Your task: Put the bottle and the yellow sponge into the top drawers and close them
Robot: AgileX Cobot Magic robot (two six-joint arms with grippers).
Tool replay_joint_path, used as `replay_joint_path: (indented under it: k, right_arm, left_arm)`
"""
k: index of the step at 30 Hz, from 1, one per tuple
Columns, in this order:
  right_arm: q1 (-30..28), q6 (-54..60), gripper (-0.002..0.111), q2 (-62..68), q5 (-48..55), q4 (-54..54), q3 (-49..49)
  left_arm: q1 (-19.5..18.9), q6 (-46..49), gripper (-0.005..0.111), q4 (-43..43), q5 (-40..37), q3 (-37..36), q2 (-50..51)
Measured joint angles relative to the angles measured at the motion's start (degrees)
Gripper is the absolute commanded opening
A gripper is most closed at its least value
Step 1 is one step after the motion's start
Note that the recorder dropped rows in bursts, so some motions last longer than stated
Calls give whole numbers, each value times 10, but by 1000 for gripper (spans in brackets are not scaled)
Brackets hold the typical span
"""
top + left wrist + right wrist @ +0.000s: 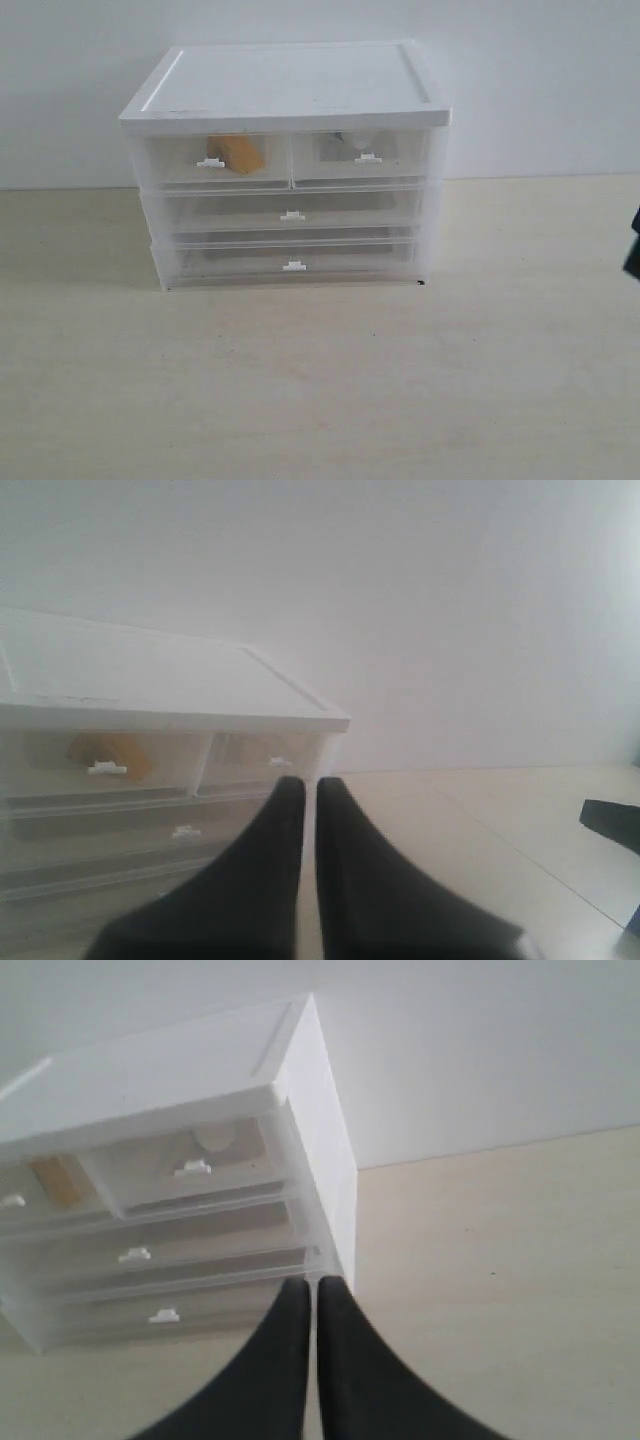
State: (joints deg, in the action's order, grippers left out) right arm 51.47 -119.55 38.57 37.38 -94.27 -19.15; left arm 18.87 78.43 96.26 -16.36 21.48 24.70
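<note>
Both top drawers [175, 166] shut — yellow sponge [238, 153] at nine o'clock, bottle [352, 141] at three. Empty left gripper [301, 786], right gripper [309, 1286] pinched closed — seemingly only retreat remains.

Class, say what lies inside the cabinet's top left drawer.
A yellow sponge shows through the drawer and its cloudy front, beside the small handle. The cloudy plastic hides its exact shape and anything behind it.

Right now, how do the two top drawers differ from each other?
Contents: the left top drawer shows the yellow sponge through its front. The right top drawer shows only a pale shape, apparently the bottle.
Visibility: the left top drawer's load is vivid orange-yellow, while the right top drawer's is faint and hard to make out.
Shared: both are translucent, look equal in size and sit shut, flush with the cabinet.
</note>
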Motion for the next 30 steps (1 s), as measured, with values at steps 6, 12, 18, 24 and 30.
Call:
replay_joint_path:
  k: [6,12,18,24,30]
  right_arm:
    - [-226,4,0,-136,-262,-39,31]
    - [-380,2,0,-277,-433,-47,79]
    - [-409,2,0,-345,-457,-53,140]
    - [-410,0,0,-357,-419,-54,188]
    - [-410,0,0,-358,-416,-54,188]
  left_arm:
    - [0,0,4,0,1,0,0]
    - [0,0,4,0,2,0,0]
    - [0,0,4,0,3,0,0]
    - [0,0,4,0,3,0,0]
    - [0,0,4,0,3,0,0]
